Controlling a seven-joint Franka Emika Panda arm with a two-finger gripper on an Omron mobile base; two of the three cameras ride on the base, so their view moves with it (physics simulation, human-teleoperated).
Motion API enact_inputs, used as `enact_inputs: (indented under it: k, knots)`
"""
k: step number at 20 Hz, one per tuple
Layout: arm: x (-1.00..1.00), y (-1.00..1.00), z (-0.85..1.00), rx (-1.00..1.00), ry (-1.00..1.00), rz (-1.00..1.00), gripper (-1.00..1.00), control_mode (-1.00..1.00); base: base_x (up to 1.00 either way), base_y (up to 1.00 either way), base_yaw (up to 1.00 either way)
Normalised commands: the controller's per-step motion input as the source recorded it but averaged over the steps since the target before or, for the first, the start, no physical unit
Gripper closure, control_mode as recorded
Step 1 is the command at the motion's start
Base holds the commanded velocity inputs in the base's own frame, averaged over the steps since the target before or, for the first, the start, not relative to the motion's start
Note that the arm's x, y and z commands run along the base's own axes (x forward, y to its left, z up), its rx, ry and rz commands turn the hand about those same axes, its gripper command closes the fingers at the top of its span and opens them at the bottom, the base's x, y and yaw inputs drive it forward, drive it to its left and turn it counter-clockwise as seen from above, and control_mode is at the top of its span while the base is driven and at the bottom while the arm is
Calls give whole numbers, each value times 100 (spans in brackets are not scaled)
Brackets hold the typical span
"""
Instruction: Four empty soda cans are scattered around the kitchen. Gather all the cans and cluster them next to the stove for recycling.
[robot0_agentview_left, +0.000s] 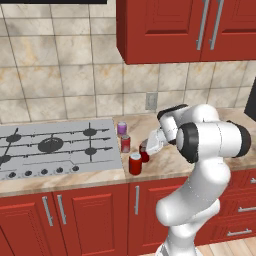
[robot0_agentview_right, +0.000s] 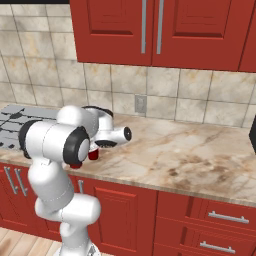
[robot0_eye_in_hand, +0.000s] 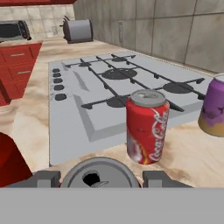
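Red soda can clamped between the end effector fingertips, beside the stove.

Glossy red metal can with silvery top — brushed silver-grey steel cooktop; polished beige marbled counter.
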Motion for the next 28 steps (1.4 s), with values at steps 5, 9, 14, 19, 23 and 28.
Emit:
enact_inputs:
  k: [5, 9, 14, 19, 23, 28]
  knots:
    - [5, 0, -18, 0, 0, 3, 100, -100, 0, 0, 0]
    - [2, 5, -16, 0, 0, 2, -100, -100, 0, 0, 0]
    - [-3, 8, -2, 0, -1, 4, -100, -100, 0, 0, 0]
    - [-11, 0, 0, 0, -3, 4, -100, -100, 0, 0, 0]
    - [-6, 0, 0, 0, -2, 4, -100, -100, 0, 0, 0]
    - [-1, 0, 2, 0, -2, 5, -100, -100, 0, 0, 0]
